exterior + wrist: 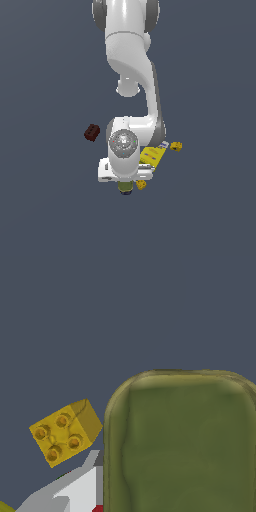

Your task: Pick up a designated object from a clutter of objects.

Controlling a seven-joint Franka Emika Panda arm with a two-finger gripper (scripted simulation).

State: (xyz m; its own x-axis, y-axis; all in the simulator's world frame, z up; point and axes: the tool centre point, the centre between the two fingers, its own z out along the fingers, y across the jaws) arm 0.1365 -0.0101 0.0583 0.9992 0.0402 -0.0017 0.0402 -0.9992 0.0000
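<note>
The designated object, an olive-green rounded box-shaped can, fills much of the wrist view at very close range. In the exterior view only its end (125, 188) pokes out from under the arm's white hand (124, 170), which hovers straight over it and hides the fingers. A pale grey finger (75, 490) shows beside the can in the wrist view; the other finger is hidden, so the jaws' state is unclear. The rest of the clutter of objects lies around the hand.
A yellow toy brick (65, 432) lies close beside the can, also (141, 185). A flat yellow box (152, 156) and a second yellow brick (176, 146) sit toward the exterior view's right. A dark red-brown brick (91, 132) lies to its left.
</note>
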